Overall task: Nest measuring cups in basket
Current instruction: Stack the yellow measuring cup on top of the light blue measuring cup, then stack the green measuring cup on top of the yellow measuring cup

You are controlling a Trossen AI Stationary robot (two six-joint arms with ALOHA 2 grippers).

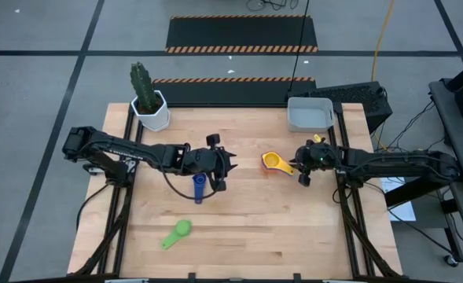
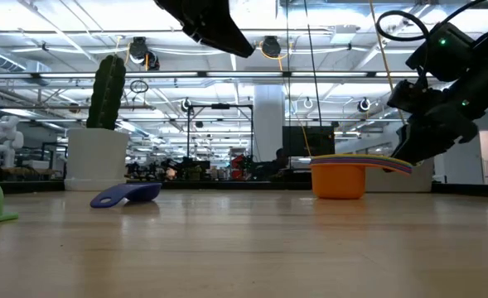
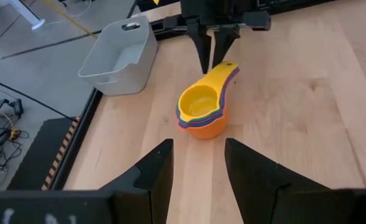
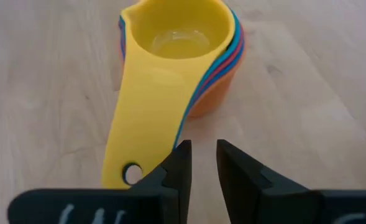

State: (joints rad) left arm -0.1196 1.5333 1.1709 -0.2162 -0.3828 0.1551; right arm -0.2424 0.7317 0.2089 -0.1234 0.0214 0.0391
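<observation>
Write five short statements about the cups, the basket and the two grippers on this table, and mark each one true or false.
1. The nested stack of cups has the yellow cup on top. True.
2. The basket holds the stack. False: the stack stands on the table, apart from it.
3. The green cup lies alone near the table's front edge. True.
4. The dark blue cup is inside the stack. False: it lies on the table below the left gripper.
5. The right gripper is beside the stack's handles, fingers narrowly apart. True.
</observation>
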